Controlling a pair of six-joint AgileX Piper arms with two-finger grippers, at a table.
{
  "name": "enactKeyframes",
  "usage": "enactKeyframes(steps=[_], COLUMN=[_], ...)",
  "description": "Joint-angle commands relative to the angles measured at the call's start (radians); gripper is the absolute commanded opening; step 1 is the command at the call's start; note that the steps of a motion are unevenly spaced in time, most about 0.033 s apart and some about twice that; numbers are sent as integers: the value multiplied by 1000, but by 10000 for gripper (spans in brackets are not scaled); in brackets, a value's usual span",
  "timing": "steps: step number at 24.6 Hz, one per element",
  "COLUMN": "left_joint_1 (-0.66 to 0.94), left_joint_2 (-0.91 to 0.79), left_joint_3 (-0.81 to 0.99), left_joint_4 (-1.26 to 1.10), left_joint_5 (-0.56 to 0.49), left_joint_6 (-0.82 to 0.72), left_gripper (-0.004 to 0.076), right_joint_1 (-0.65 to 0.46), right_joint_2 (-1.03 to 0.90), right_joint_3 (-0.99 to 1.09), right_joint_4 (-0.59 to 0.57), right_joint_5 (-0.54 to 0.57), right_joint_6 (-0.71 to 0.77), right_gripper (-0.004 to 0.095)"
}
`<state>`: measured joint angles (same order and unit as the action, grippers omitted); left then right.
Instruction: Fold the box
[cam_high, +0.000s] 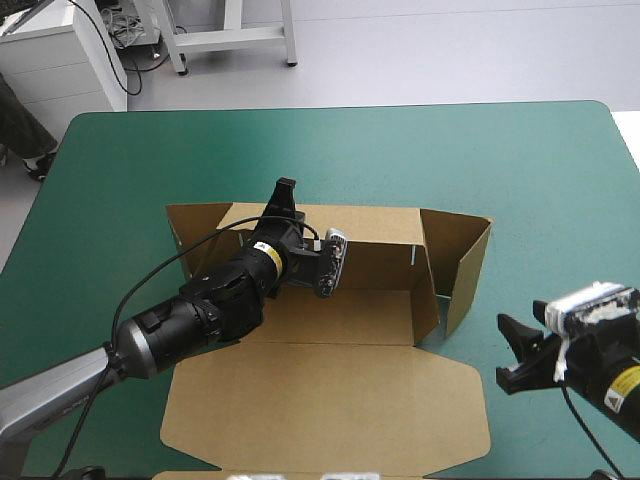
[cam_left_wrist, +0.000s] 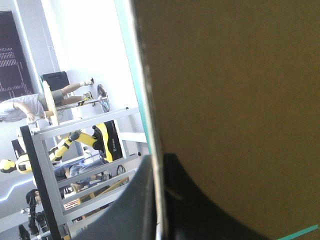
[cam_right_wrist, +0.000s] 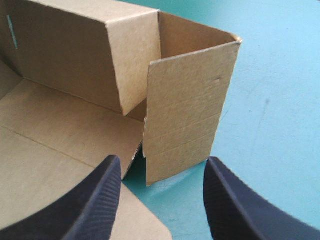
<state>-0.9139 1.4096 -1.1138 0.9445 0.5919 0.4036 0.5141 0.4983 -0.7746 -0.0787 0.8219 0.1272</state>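
On the teal-green cover (cam_high: 120, 180), the box (cam_high: 340, 315) is being pinched mid-table by its raised back wall (cam_high: 375, 255) in the left gripper (cam_high: 287, 190) while the half-open right gripper (cam_high: 503, 350) is being aimed at an untucked side flap (cam_right_wrist: 185, 110), with tucking and the flat lid (cam_high: 330, 410) seemingly left.

We log surfaces | box (cam_high: 330, 385): brown board, paper-faced, matt, faintly grainy, crease lines across its side flap | cover (cam_high: 520, 160): teal-green, matt, smooth and even | right gripper (cam_right_wrist: 162, 162), fingers (cam_right_wrist: 95, 200): black, matt, finely ribbed, rubber or plastic, we cannot tell which | left gripper (cam_left_wrist: 159, 167), fingers (cam_left_wrist: 200, 215): black, smoother, dull sheen
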Motion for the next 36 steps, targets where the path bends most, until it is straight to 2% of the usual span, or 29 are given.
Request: enactKeyframes(steps=[1,10,17,20,24,26,32,36], left_joint_1=[-21,-37,-37,-37,-37,-37,-37,-37], left_joint_2=[-33,-33,-33,-33,-33,-33,-33,-33], left_joint_3=[-18,-18,-18,-18,-18,-18,-18,-18], left_joint_4=[9,13,13,13,13,13,13,13], left_joint_5=[18,26,27,27,27,27,27,27], left_joint_6=[0,0,0,0,0,0,0,0], left_gripper=[-8,-8,-8,-8,-8,-8,-8,-8], right_joint_1=[-6,-6,-28,-116,-235,-275,-277,-277], right_joint_2=[133,427,639,760,861,924,1075,1092], right_joint_3=[-134,-394,-612,-737,-828,-867,-887,-887], right_joint_4=[-79,-138,-151,-51,186,268,271,292], right_joint_5=[-34,-4,80,158,192,200,248,379], right_joint_6=[14,6,-46,-127,-291,-350,-417,-469], right_gripper=[453,450,398,398,399,399,399,399])
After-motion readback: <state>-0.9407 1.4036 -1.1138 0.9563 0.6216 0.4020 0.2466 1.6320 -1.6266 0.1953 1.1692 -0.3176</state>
